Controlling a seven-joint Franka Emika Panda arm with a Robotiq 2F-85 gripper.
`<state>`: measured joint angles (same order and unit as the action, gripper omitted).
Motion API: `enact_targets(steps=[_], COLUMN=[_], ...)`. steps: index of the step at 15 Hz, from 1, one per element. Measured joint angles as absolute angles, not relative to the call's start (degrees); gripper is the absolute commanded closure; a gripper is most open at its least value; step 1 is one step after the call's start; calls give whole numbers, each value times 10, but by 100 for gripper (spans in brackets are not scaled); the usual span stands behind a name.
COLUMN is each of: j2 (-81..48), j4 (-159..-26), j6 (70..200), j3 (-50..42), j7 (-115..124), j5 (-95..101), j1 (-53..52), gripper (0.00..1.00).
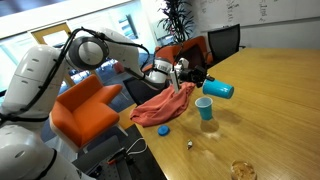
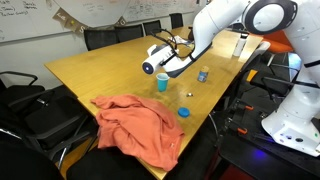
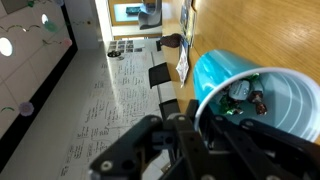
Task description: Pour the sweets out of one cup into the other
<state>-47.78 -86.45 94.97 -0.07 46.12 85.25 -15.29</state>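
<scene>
My gripper [image 1: 196, 80] is shut on a blue plastic cup [image 1: 218, 89] and holds it tipped on its side above the wooden table [image 1: 270, 110]. In the wrist view the held cup [image 3: 250, 95] fills the right side, with wrapped sweets [image 3: 250, 98] inside it. A second blue cup [image 1: 204, 107] stands upright on the table, just below and in front of the held cup's mouth. In an exterior view the held cup [image 2: 152, 67] is tilted left of the upright cup [image 2: 162, 81]. My gripper shows there too [image 2: 172, 58].
A red cloth [image 1: 163, 106] hangs over the table's edge; it also shows in an exterior view [image 2: 140, 125]. A blue lid [image 1: 163, 128] and a small item [image 1: 189, 146] lie nearby. A small cup [image 2: 203, 74] stands further along. Orange chairs [image 1: 85, 105] and black chairs [image 1: 222, 42] surround the table.
</scene>
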Motion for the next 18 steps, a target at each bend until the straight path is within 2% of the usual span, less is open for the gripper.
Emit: enact_targets(steps=[5, 6, 18], j2=[-478, -478, -506], j4=[-864, -864, -861], j6=[950, 950, 928], j3=[7, 7, 12], j7=[461, 461, 461], j5=[853, 853, 857], j1=[-147, -147, -169], gripper=[94, 99, 99])
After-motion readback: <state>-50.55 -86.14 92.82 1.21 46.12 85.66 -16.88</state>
